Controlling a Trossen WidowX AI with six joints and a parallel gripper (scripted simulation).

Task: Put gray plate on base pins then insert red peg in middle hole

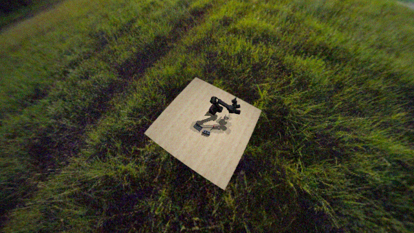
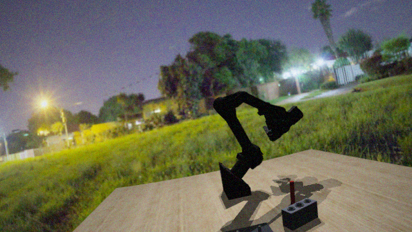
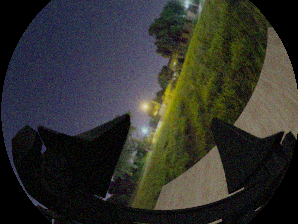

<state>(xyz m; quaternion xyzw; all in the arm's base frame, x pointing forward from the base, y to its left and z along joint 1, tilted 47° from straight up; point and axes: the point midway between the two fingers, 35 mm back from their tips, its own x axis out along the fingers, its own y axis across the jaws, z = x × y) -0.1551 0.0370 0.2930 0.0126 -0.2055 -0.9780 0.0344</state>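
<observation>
A gray block with three round holes along its top stands on the table; it looks like the plate, and no peg stands in its holes. The red peg stands upright just behind the block. A low gray piece is cut off by the bottom edge of the exterior view; it may be the base, but its pins cannot be made out. My gripper is open and empty, high above the table and away from these things.
The pale wooden table ends at straight edges with grass around it. The black arm rises behind the block in the exterior view. Its shadow falls near the peg.
</observation>
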